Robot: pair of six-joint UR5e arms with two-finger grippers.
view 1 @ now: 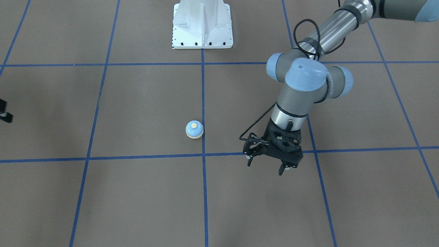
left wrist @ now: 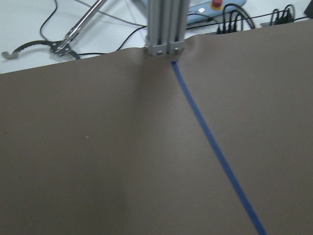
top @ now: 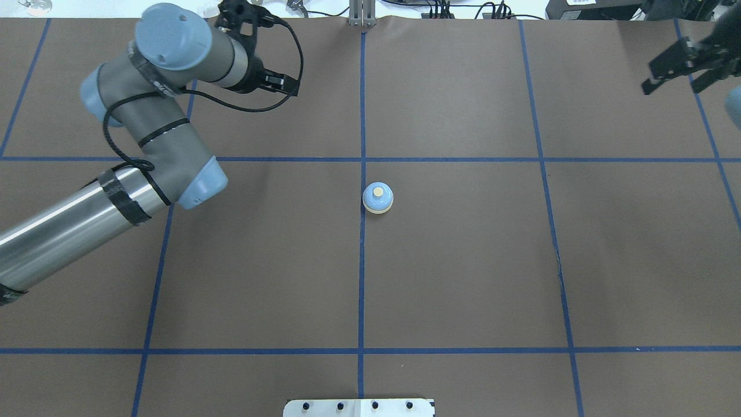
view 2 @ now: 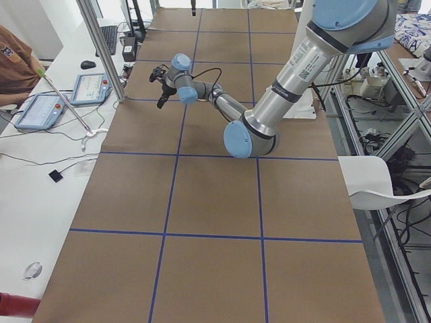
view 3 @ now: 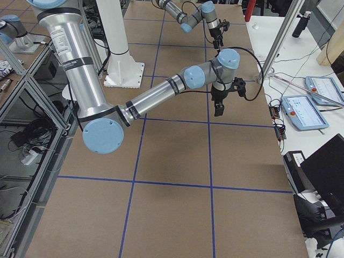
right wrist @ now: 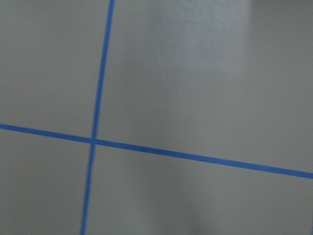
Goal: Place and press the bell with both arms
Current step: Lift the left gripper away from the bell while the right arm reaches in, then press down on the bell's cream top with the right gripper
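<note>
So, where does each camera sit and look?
Front-facing: across the table; pedestal, bell, left hand.
Overhead: behind the pedestal; bell, left arm, right hand.
Left: table's left end; left arm near.
Right: table's right end; right arm near.
Left wrist: table's far edge only.
Right wrist: tape crossing only.
Shared: the bell, front-facing and overhead.

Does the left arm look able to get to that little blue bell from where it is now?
Probably yes. The bell stands alone on the table, and the left gripper hangs off to one side with its jaws open. Nothing lies between them.
</note>
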